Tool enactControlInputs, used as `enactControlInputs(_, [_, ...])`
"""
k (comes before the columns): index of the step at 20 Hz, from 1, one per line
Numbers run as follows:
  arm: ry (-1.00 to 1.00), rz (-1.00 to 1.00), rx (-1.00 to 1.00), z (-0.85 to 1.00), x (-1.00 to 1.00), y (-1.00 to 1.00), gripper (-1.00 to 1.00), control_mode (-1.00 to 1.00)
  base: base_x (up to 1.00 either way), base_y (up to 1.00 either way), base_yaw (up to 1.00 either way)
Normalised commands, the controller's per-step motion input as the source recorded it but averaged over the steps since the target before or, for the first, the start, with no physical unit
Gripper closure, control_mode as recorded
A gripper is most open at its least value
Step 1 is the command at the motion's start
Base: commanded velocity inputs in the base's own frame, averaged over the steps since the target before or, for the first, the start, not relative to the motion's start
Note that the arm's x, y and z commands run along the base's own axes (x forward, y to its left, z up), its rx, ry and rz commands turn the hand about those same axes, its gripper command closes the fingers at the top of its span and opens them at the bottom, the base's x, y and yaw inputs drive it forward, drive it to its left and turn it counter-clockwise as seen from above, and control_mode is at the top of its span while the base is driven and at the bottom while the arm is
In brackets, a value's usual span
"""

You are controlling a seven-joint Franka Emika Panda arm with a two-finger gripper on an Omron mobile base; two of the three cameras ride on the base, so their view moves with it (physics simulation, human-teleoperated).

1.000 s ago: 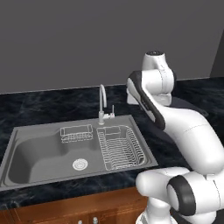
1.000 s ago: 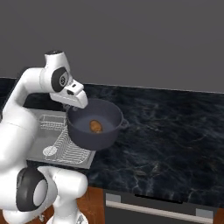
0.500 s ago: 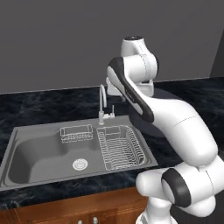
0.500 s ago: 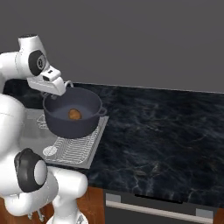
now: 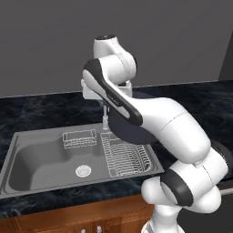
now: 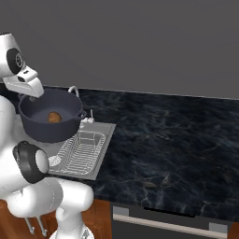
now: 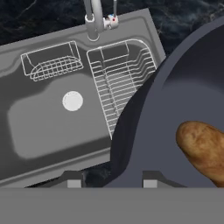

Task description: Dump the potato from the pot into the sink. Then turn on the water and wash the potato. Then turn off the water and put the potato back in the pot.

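My gripper [image 7: 111, 180] is shut on the rim of the dark blue-grey pot [image 6: 46, 127], which hangs upright in the air over the right part of the sink [image 5: 41, 159]. The brown potato [image 6: 54, 117] lies on the pot's floor. In the hand view the pot [image 7: 170, 105] covers the right half, with the potato [image 7: 203, 148] inside and the sink [image 7: 39, 127] with its white drain [image 7: 72, 100] below and to the left. From the left base camera, my own arm hides most of the pot [image 5: 129, 132].
The faucet [image 5: 105, 113] stands behind the basin, close to the pot. A wire dish rack [image 5: 125, 157] fills the sink's right side and a small wire basket [image 5: 79, 138] hangs at the back. Dark marble counter [image 6: 163, 140] stretches to the right.
The arm has swung left and risen, carrying the pot with the potato from over the counter to above the sink's right side.
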Motion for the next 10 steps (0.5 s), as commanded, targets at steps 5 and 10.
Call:
enactControlInputs(5, [0.0, 0.04, 0.0, -0.04, -0.01, 0.91, 1.0, -1.0, 0.0, 0.0, 0.0])
enactControlInputs(10, [-0.03, 0.04, 0.0, -0.25, -0.01, 0.79, 1.0, -1.0, 0.0, 0.0, 0.0])
